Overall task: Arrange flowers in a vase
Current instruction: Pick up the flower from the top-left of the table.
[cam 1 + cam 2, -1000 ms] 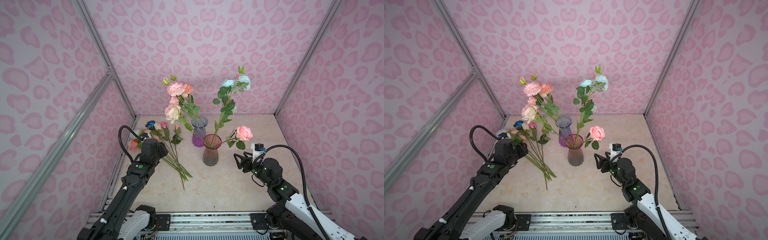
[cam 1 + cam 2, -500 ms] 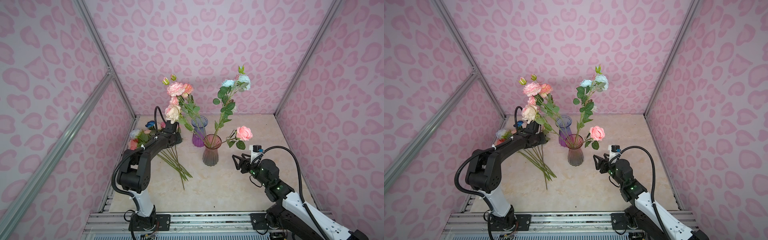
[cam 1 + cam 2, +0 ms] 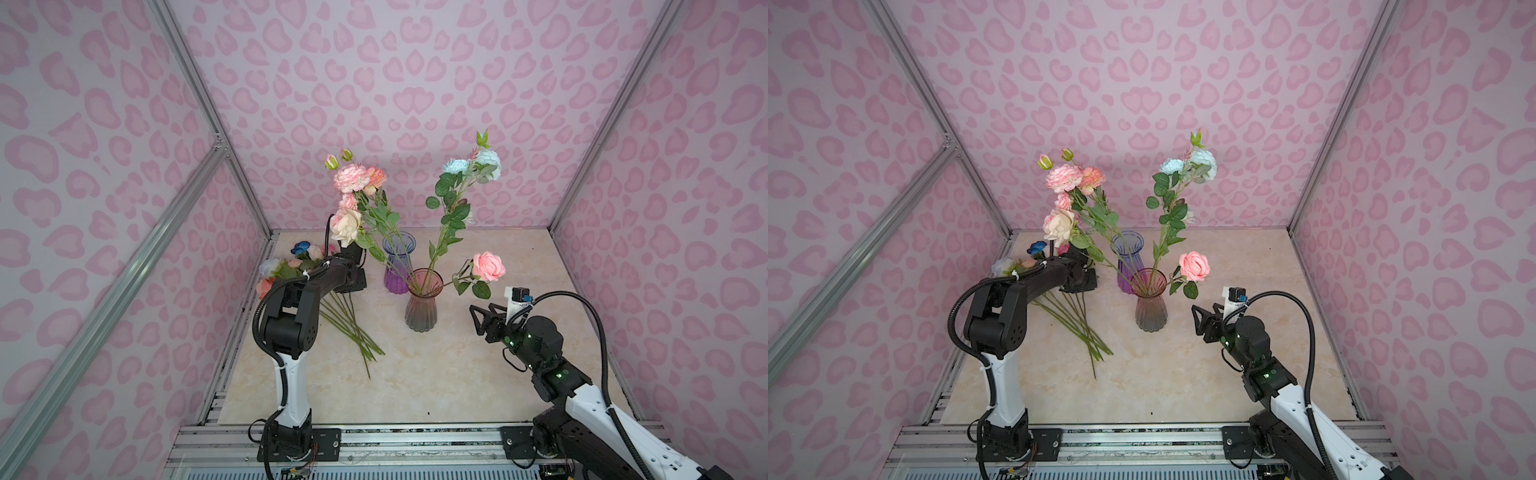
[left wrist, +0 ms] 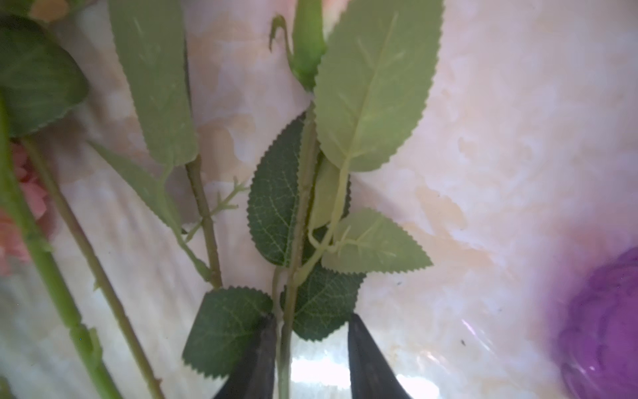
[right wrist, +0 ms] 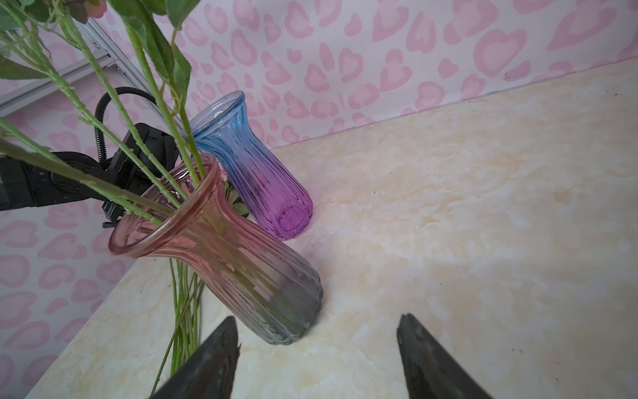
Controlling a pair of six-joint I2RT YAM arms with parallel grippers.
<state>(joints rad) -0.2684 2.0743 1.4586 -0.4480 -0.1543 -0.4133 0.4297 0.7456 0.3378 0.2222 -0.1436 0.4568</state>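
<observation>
Left hand (image 4: 310,321): stood part open astride one leafy stem (image 4: 287,311), one finger (image 4: 255,362) against it, a gap at the other; not clamped.
Right hand (image 3: 482,316): hung wide open and empty, at about 4 o'clock of the pink vase (image 3: 422,309), near but apart.
Loose flowers (image 3: 291,268): lay heaped on the desk (image 3: 436,382) at 9 o'clock of the pink vase, blooms by the wall, stem ends fanned toward 6 o'clock.
Placed flowers (image 3: 359,178): stood in the pink vase, most leaning toward 11 o'clock, a pink rose (image 3: 488,266) hanging out toward 2 o'clock.
Blue-purple vase (image 3: 398,266): stood just at 11 o'clock of the pink vase, seemingly empty.
Step, as judged: closing on the stem for a lift to the vase.
Risk, grip: could come from a leaf pinched along with the stem, then a slip or twist on the lift.
Risk, tangle: could follow from leaves caught on the neighbouring stems (image 4: 207,221) close by, with those dragged along.
Risk, carry: could arise from a long stem swung past the blue-purple vase, with the vase knocked or the leaning blooms raked.
Risk, tipping: judged real for the top-heavy-looking pink vase, given a sideways push at its rim.
</observation>
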